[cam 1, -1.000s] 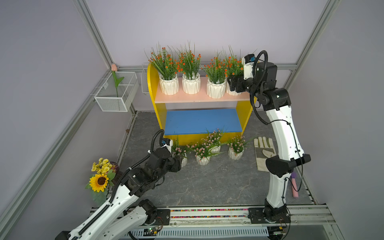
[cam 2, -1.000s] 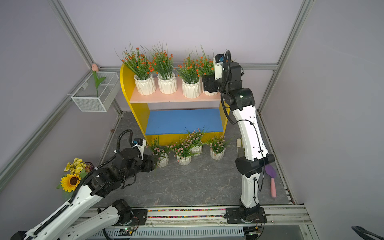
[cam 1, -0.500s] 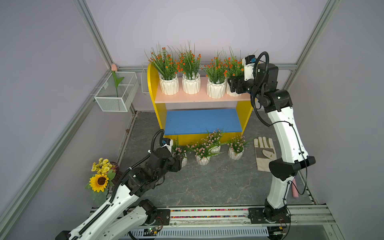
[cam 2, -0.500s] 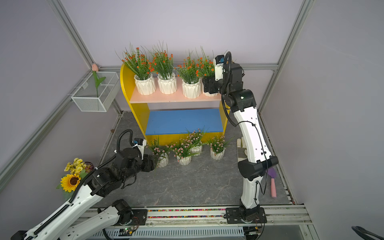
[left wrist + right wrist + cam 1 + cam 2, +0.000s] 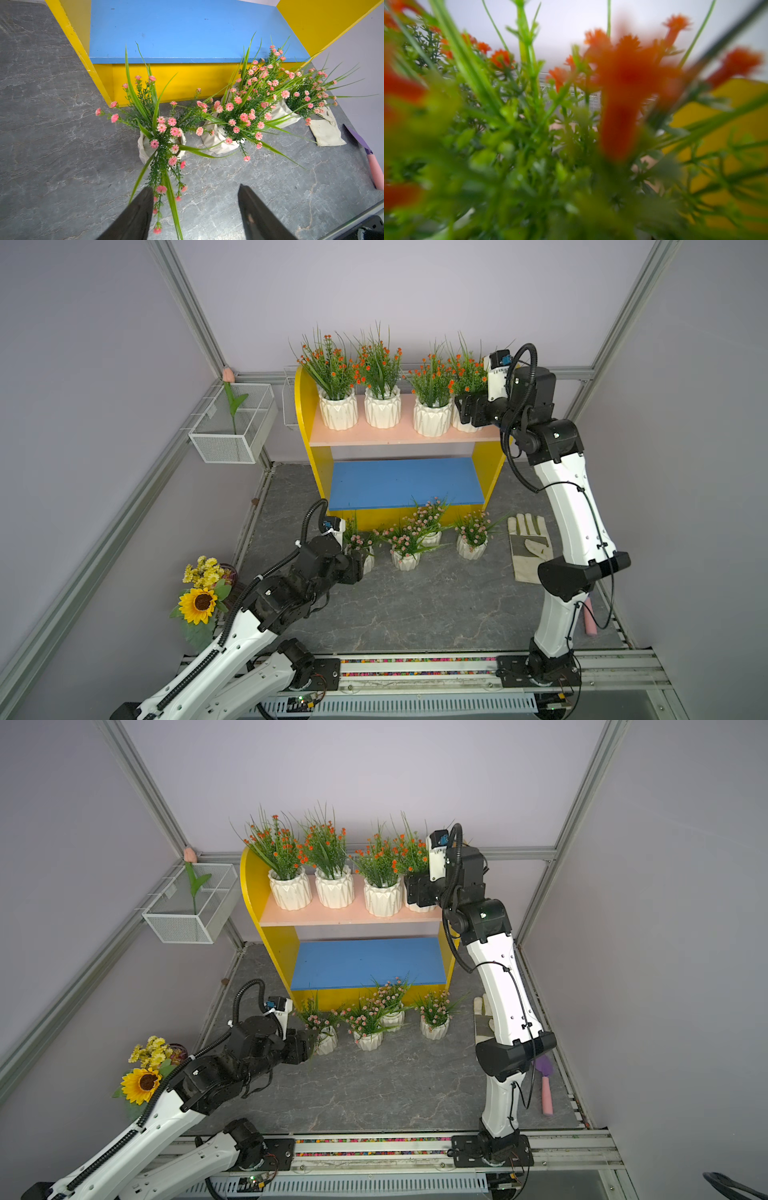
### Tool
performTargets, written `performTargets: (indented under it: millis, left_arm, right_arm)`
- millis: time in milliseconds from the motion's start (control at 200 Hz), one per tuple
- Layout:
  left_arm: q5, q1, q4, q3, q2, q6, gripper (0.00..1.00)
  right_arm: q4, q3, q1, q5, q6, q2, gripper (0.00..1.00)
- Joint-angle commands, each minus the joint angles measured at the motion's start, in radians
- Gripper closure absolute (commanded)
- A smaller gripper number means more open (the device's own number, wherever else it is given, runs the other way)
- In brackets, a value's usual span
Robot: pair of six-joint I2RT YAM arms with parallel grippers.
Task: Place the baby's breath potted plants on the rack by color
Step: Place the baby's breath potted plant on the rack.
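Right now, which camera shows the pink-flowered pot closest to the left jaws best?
The left wrist view: the nearest pink-flowered pot stands large and sharp just beyond the open jaws. In both top views it is small, its pot partly behind the left gripper. The right wrist view shows only blurred orange flowers.
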Motion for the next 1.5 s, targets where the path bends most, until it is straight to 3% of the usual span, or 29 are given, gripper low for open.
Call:
performTargets:
  millis: [0, 785, 1050, 1180, 1235, 1495]
  left_arm:
    - [-0.014, 0.005, 0.002, -0.014, -0.011, 0.003, 0.32]
    - [-0.017, 0.004, -0.009, -0.002, -0.011, 0.013, 0.3]
    - [-0.012, 0.004, 0.013, -0.015, -0.008, 0.011, 0.29]
    - [-0.011, 0.004, 0.014, -0.014, -0.004, 0.012, 0.29]
    - [-0.01, 0.004, 0.017, -0.013, -0.002, 0.011, 0.29]
    - [0.002, 0.004, 0.032, -0.007, 0.023, 0.01, 0.29]
  right_arm:
    - [0.08, 0.041, 0.006, 0.021, -0.009, -0.016, 0.12]
    - [0.121, 0.007, 0.003, 0.062, -0.016, 0.005, 0.12]
    - [0.246, -0.27, 0.003, 0.066, -0.001, -0.082, 0.12]
    - [0.314, -0.412, 0.002, 0.064, 0.005, -0.144, 0.0]
    - [0.341, -0.463, 0.002, 0.063, 0.002, -0.169, 0.03]
    - [0.379, -0.557, 0.001, 0.052, 0.005, -0.222, 0.03]
